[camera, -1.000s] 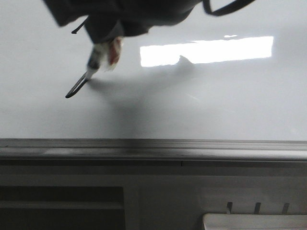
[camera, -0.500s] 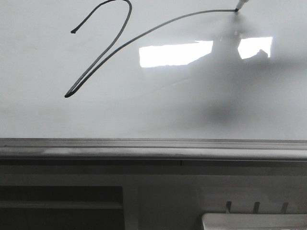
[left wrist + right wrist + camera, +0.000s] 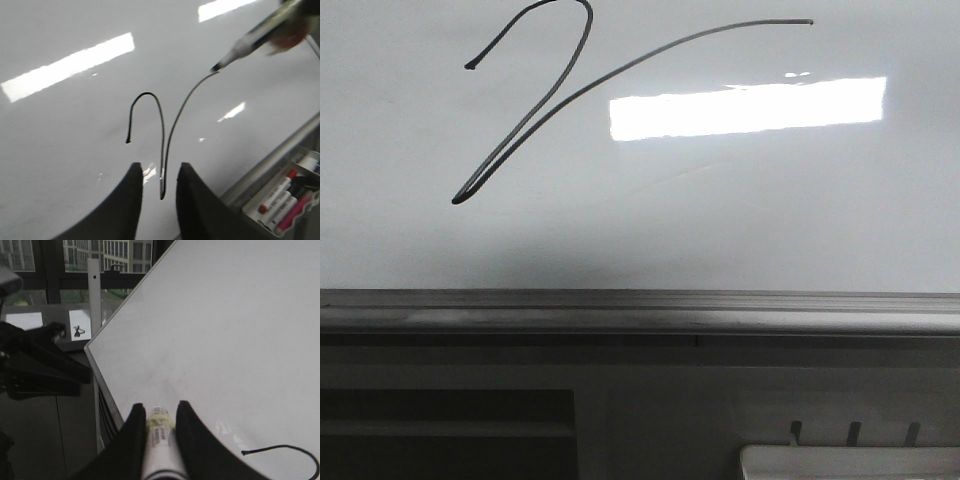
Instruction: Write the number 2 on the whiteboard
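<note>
The number 2 is a thin black line on the whiteboard, with a hooked top, a sharp lower point and a long tail running right. No gripper shows in the front view. In the left wrist view my left gripper is open and empty, in front of the lower point of the 2. A marker has its tip at or just off the tail's end. My right gripper is shut on the marker. The start of the hooked top shows beside it.
A grey metal rail runs along the board's lower edge, with dark cabinet panels below. A bright light reflection lies on the board. A tray of spare markers stands past the rail. A black arm structure is left of the board.
The marker swept from the lower point up and right, drawing the tail. It and the arm's shadow have now left the front view, and the whole 2 shows.
</note>
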Action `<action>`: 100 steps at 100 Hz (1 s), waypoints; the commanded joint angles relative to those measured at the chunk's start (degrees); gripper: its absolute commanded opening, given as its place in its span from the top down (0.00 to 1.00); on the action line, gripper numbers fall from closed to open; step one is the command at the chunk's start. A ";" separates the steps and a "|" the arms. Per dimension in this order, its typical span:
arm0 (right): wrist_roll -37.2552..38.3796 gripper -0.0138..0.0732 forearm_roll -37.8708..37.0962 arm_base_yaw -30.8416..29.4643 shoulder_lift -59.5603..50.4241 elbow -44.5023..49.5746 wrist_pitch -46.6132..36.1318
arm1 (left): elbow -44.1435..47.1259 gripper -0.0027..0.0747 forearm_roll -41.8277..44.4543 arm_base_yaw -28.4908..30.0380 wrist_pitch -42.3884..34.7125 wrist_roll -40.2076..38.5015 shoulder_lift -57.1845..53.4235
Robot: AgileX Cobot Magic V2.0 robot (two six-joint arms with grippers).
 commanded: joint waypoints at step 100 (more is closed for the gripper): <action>1.53 0.93 -6.65 -0.15 12.86 -7.44 25.95 | -13.52 0.69 -8.68 -3.67 16.99 13.34 18.62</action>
